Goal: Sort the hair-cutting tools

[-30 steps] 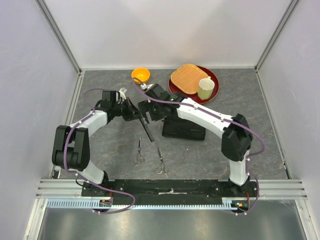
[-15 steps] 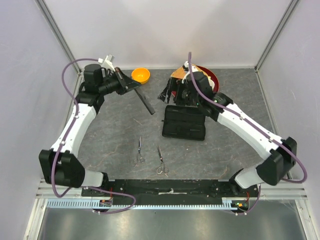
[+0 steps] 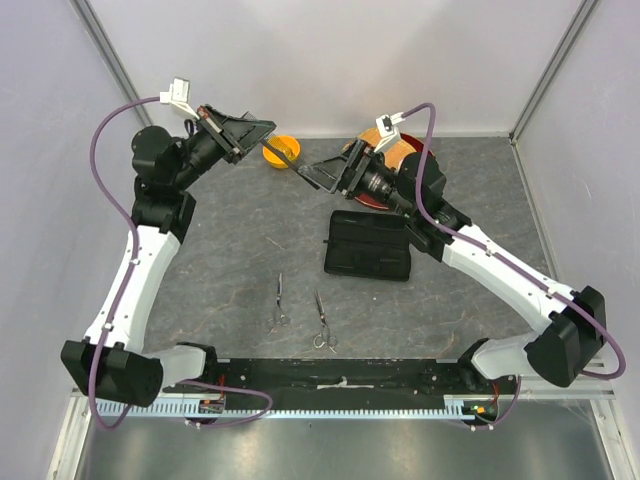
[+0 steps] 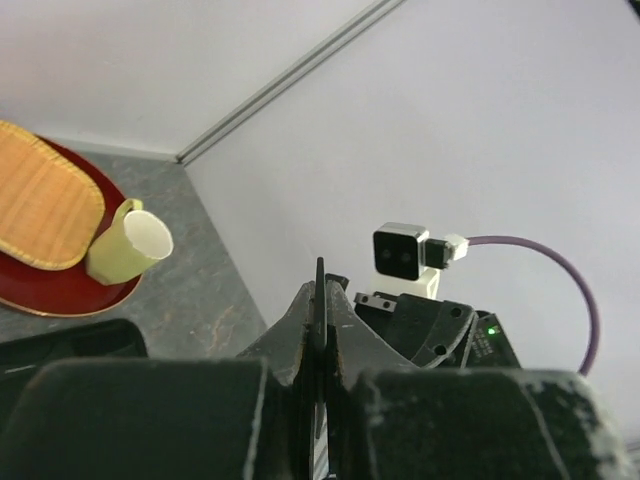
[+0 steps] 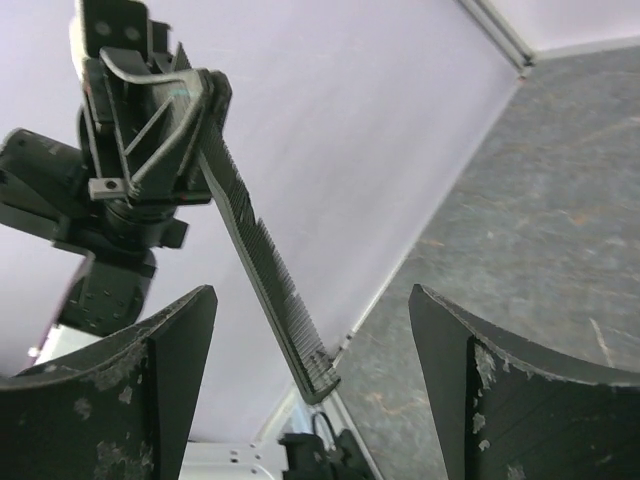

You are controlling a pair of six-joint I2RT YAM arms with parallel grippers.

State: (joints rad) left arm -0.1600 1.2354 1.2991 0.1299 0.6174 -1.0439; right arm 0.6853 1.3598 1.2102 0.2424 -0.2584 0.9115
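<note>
While the left end effector [image 3: 255, 135] clamps the long black comb [image 5: 262, 250] aloft at 11 o'clock over the desk [image 3: 220, 250], the right end effector [image 3: 325, 172] gapes wide and empty facing its tip. An off-centre closure could twist the comb loose and drop it.

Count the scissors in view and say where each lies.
2. The left scissors lie on the table near its front edge; the right scissors lie just beside them, not touching. The black case could hide more.
</note>
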